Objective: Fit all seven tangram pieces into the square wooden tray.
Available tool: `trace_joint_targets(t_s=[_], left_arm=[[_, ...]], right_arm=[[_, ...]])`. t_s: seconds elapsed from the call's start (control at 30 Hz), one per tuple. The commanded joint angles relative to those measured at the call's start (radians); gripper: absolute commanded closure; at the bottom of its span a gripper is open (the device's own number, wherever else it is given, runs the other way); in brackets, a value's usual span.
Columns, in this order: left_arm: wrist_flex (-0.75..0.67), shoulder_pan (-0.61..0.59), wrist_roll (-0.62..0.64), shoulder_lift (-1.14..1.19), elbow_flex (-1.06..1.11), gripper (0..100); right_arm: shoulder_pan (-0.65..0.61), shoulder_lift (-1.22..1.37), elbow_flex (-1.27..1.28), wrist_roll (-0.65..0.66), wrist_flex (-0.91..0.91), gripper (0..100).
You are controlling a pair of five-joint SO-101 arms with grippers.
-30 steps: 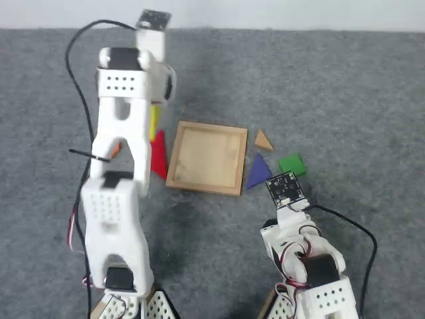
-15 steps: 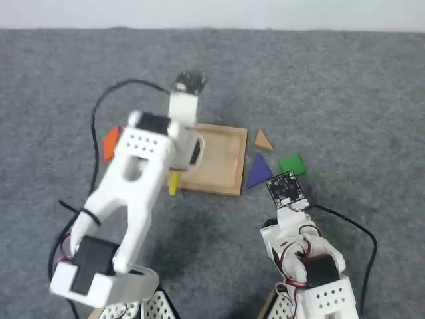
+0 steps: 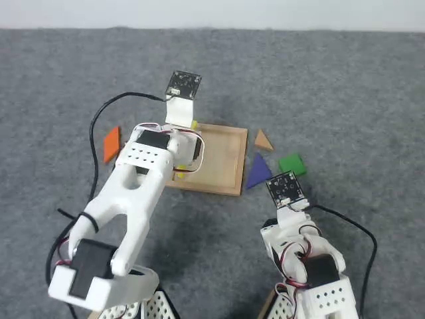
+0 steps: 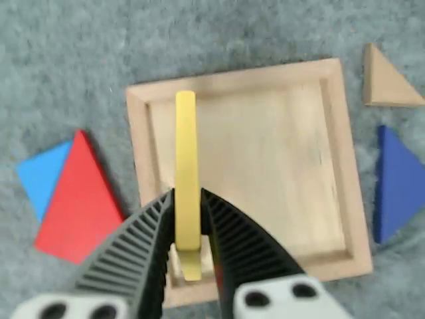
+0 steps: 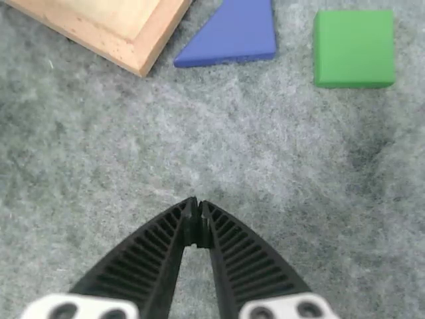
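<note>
High view: within the last second the left arm has swung from beside the tray [image 4: 141, 146] to above it. The left gripper [image 4: 187, 194] now pinches the yellow piece [image 4: 185, 146], held on edge over the tray floor near one rim. The tray holds nothing yet, so this looks like the first placement. The red triangle [image 4: 76, 199], light blue piece [image 4: 38, 174], dark blue triangle [image 4: 398, 183], tan triangle [image 4: 386, 85], green square [image 5: 353, 46] and orange piece [image 3: 111, 143] lie outside the tray. The right gripper [image 5: 194, 205], fingers pressed together and empty, sits off the tray's corner.
</note>
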Motion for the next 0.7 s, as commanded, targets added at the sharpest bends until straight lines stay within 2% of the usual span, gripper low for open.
trace_joint_targets(t_s=[0.0,0.33,0.5,0.67], left_arm=[[-0.048,-0.008,-0.071,-0.037,0.018,99],[-0.086,-0.094,-0.089,0.02,0.018,99],[-0.107,-0.094,-0.008,0.037,0.016,99],[-0.121,-0.091,0.005,0.037,0.016,99]], right_arm=[[0.016,-0.018,0.017,0.008,-0.024,99.2],[0.016,-0.018,0.017,0.009,-0.024,99.2],[0.016,-0.018,0.017,0.009,-0.024,99.2],[0.016,-0.018,0.017,0.009,-0.024,99.2]])
